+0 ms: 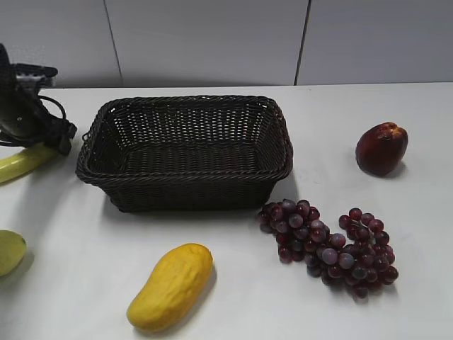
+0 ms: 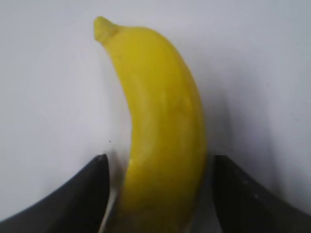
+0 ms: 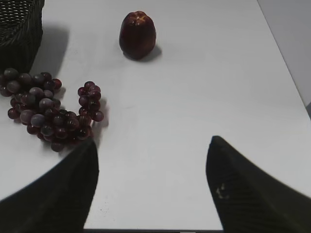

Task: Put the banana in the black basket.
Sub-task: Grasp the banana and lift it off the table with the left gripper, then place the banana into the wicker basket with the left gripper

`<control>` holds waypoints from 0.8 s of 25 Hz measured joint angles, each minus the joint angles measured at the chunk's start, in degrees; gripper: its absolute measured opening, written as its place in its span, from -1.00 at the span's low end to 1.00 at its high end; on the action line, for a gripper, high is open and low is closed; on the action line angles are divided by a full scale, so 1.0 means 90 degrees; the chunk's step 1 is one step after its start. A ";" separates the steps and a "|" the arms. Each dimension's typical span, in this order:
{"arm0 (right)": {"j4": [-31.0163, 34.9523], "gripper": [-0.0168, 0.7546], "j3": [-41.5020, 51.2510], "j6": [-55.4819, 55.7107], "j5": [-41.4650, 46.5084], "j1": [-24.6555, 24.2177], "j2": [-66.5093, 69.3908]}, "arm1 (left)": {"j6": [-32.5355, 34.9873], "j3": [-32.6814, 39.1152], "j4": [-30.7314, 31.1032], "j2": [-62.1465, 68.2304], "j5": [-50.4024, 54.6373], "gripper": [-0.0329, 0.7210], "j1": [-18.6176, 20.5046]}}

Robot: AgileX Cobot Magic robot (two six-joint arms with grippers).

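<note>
While the banana (image 2: 163,131) lies on the bench (image 1: 233,297) left of the black basket (image 1: 185,152), we see our left gripper (image 2: 158,194) straddling it, jaws apart. Its long axis runs away from the wrist, stem end farthest. Our right gripper (image 3: 150,189) hangs open, holding nothing.

- No readable text, label, brand, number or sign in any view
- Only a faint yellowish mark on one of the right fingers (image 3: 221,190), too small and blurred to read
</note>
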 joint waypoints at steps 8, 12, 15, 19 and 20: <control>0.0000 0.48 0.0000 0.0000 0.0000 0.0000 0.0000 | 0.0000 -0.0012 0.0020 0.0000 0.0116 0.21 0.0000; 0.0000 0.48 0.0000 0.0000 0.0000 0.0000 0.0000 | 0.0000 -0.0014 0.0023 -0.0128 0.0419 0.21 0.0000; 0.0000 0.48 0.0000 0.0000 0.0000 0.0000 0.0000 | 0.0000 -0.0014 0.0031 -0.0492 0.0530 0.21 0.0000; 0.0000 0.48 0.0000 0.0000 0.0000 0.0000 0.0000 | 0.0000 -0.0014 0.0038 -0.1209 0.0598 0.21 0.0000; 0.0000 0.48 0.0000 0.0006 0.0000 0.0000 0.0000 | 0.0000 -0.0014 0.0038 -0.1396 0.0611 0.21 0.0000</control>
